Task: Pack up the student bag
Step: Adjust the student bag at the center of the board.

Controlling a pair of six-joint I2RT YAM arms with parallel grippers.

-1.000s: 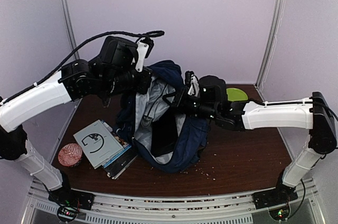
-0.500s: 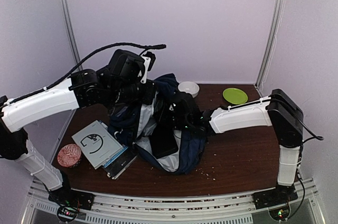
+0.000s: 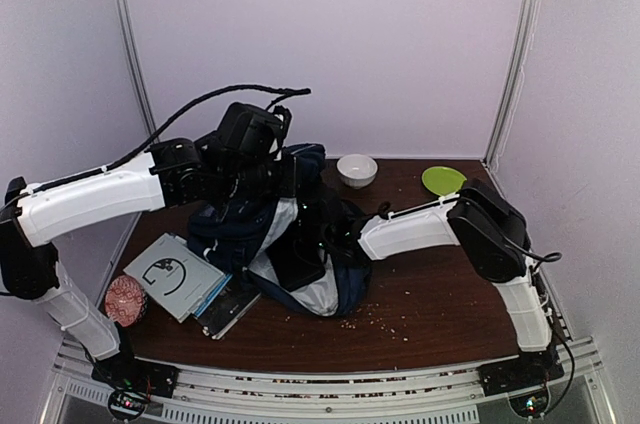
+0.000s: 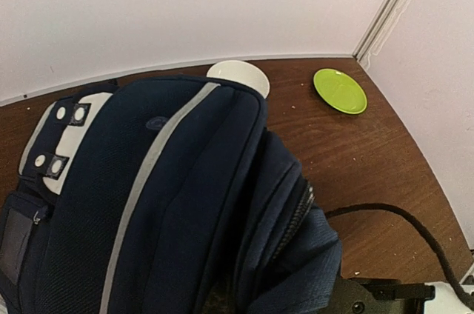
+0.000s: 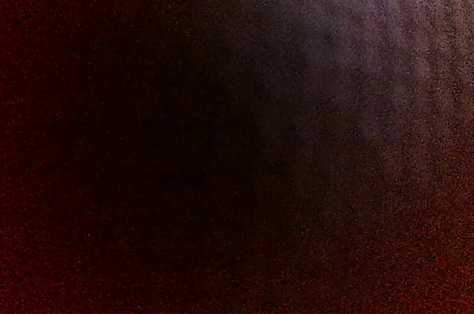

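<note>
While left tool (image 3: 262, 170) pinched the student bag (image 4: 170, 203) top, prob. to prop it upright & open, right tool (image 3: 332, 241) (buried inside, cam dark) stayed... no: sat pressed together.

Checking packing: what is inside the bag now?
A dark flat item lies in the open bag; the right arm reaches in. The right gripper and anything deeper are covered.

A lab test booth: plain lilac panel walls (image 3: 330, 34), metal corner posts (image 3: 515, 54), a brown table (image 3: 450, 289) fronted by aluminium rails (image 3: 300, 386).
</note>
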